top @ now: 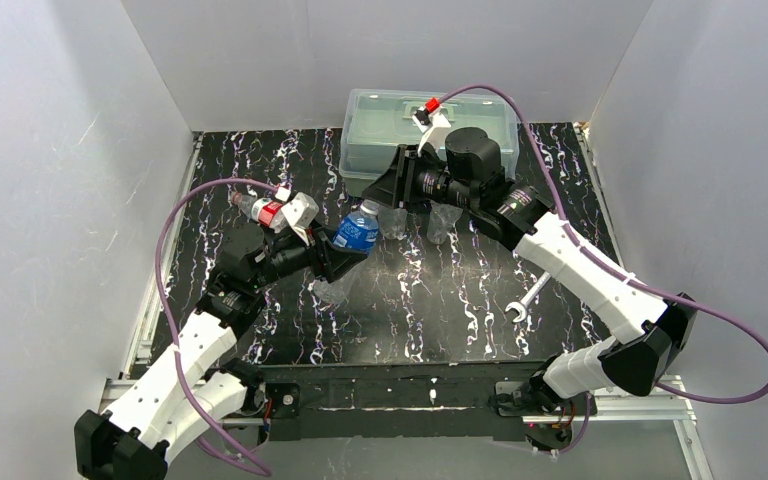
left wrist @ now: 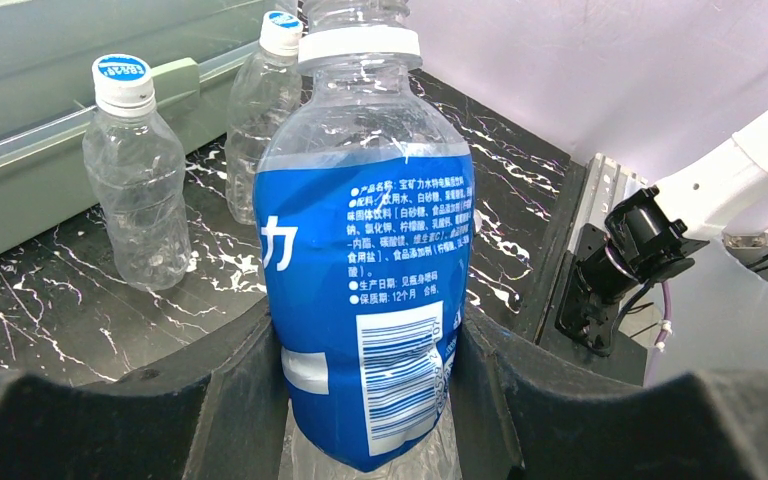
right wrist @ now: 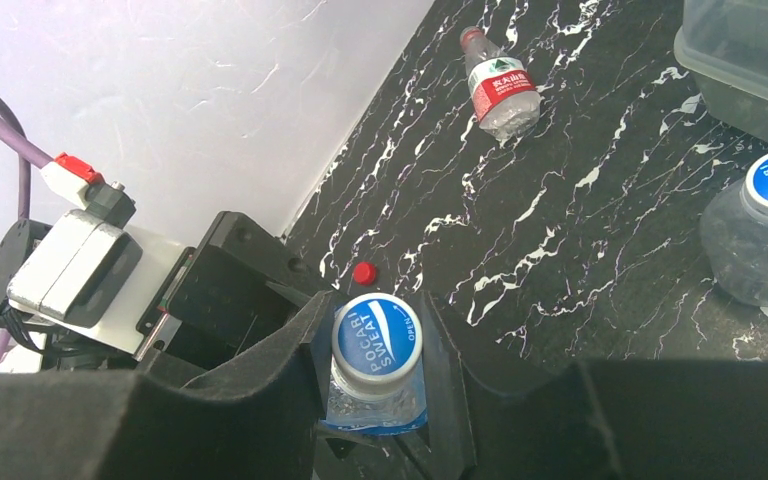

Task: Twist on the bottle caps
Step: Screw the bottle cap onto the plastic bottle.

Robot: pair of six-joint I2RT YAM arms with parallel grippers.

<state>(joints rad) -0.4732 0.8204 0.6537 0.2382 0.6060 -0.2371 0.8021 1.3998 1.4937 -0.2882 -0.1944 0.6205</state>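
Note:
My left gripper (top: pixel 343 252) is shut on the blue-labelled bottle (left wrist: pixel 365 290), holding it tilted above the table. In the left wrist view its black fingers (left wrist: pixel 245 380) press the label from both sides. My right gripper (right wrist: pixel 376 350) is shut on that bottle's blue and white cap (right wrist: pixel 378 338), which sits on the neck. A small red cap (right wrist: pixel 364 272) lies loose on the table below. The red-labelled bottle (right wrist: pixel 500 92) lies on its side at the far left, its neck bare. Two plain bottles (left wrist: pixel 135 200) (left wrist: pixel 255 130) stand capped by the box.
A large translucent lidded box (top: pixel 430 135) stands at the back of the table. A silver wrench (top: pixel 523 301) lies right of centre. White walls close in the table on three sides. The right arm's links (top: pixel 560 250) reach over the plain bottles.

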